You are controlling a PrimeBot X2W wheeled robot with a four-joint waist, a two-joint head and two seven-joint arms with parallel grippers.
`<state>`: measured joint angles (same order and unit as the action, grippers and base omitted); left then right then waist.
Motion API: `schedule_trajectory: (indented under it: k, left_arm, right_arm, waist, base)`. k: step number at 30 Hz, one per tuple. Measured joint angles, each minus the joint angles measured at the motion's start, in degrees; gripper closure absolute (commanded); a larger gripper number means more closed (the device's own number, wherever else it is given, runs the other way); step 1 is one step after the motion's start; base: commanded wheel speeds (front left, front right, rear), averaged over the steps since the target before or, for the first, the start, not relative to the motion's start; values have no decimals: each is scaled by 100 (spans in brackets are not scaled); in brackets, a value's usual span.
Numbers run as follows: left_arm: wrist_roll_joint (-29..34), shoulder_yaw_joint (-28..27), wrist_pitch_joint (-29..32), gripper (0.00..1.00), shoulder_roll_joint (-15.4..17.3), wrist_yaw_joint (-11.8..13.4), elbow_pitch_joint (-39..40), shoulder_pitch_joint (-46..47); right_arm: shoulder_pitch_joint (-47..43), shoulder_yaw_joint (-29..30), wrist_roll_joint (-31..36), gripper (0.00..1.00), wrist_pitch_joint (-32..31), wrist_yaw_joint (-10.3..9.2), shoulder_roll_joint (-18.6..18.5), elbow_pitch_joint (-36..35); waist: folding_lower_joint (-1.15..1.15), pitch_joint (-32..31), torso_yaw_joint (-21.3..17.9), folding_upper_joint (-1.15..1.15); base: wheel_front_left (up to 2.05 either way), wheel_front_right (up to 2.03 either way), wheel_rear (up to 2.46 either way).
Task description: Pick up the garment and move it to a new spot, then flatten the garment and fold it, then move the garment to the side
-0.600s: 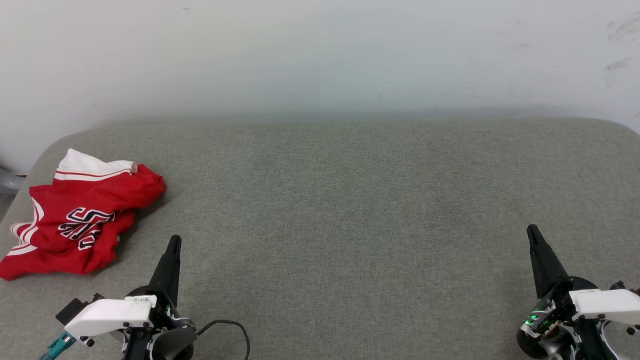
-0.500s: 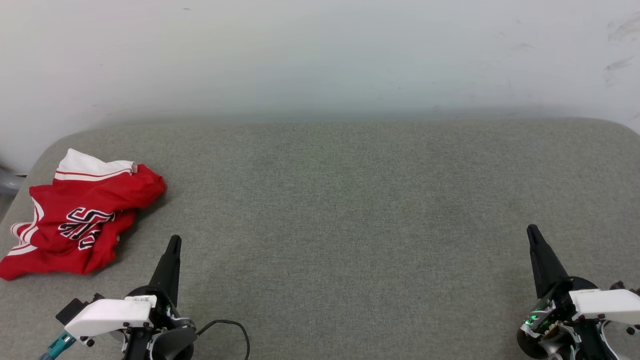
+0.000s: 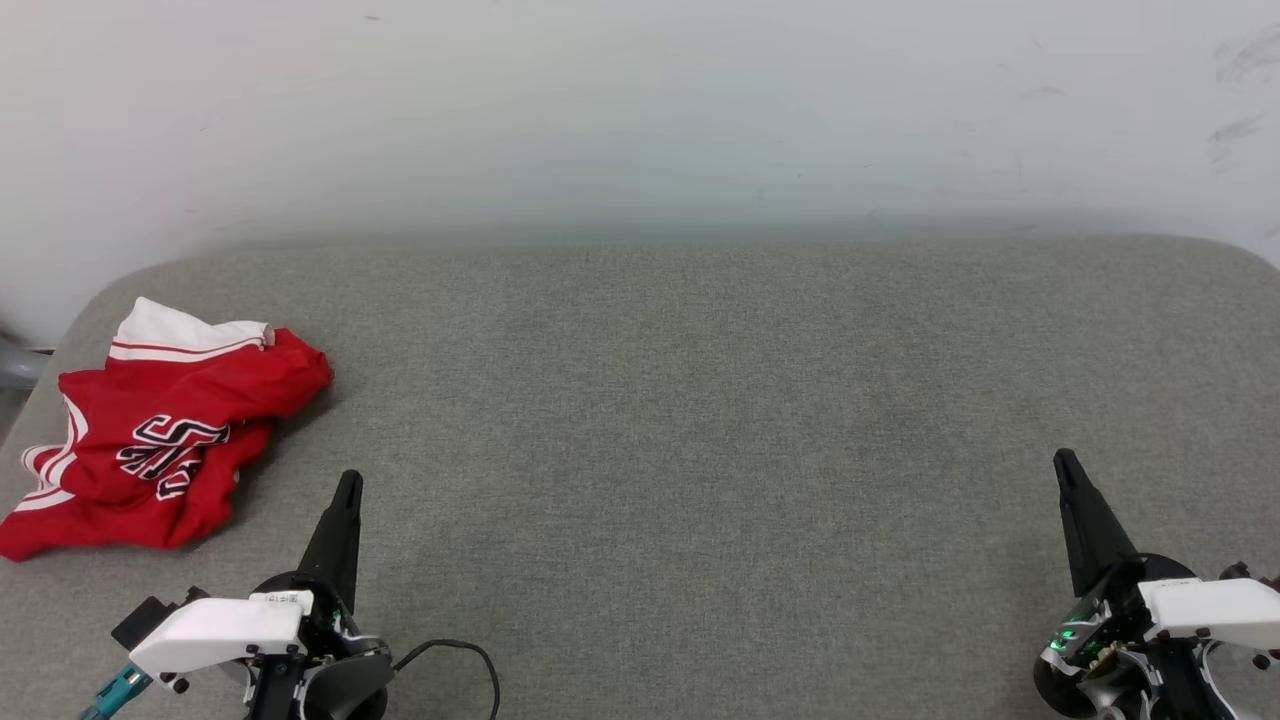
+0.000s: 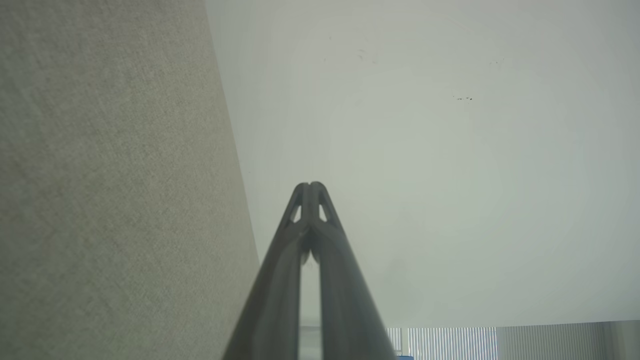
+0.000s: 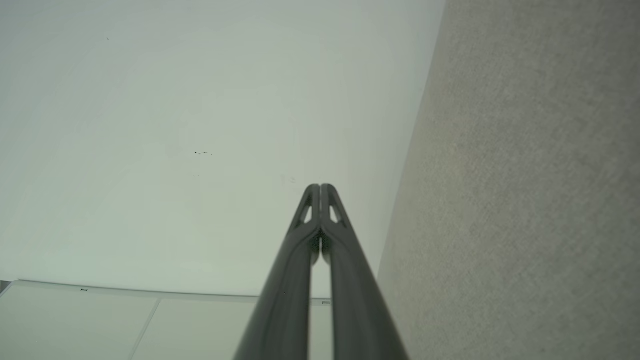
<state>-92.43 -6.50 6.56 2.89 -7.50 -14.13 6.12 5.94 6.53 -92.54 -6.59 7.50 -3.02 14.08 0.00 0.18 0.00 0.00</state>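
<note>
Red garment (image 3: pixel 160 430) lies crumpled at the left edge of the grey fabric desk (image 3: pixel 700 450)
Left claw (image 3: pixel 348 482) near it, pinched closed and empty; right claw (image 3: pixel 1063 458) well apart, closed and empty too; pinching one loose fold may lift only a sleeve, or drag the heap off that edge.

The garment (image 3: pixel 150 430) lies crumpled on the left, its chest lettering (image 3: pixel 172 450) folded over itself, unreadable. Beyond it a grey shape (image 3: pixel 15 362), clipped by the left edge, can't be identified.
</note>
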Motion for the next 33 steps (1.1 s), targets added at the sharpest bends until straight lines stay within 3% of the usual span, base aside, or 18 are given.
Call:
schedule_trajectory:
  k: [16,17,27,33]
  left_arm:
    - [0,0,0,100,0,0,0,0]
    - [0,7,-1,0,-3,1,-38,-14]
    - [66,80,-178,0,-26,2,-187,-249]
    - [482,43,-332,0,-26,3,-159,-249]
  right_arm:
    - [0,0,0,100,0,0,0,0]
    - [-19,-1,-2,0,0,0,0,32]
    - [-288,3,149,0,162,-1,4,197]
    - [-369,44,595,0,338,-1,4,59]
  waist:
    - [0,0,0,0]
    - [0,0,0,0]
    - [0,3,-3,0]
    - [0,4,-7,0]
  base:
    - [0,0,0]
    - [0,0,0]
    - [0,0,0]
    - [0,0,0]
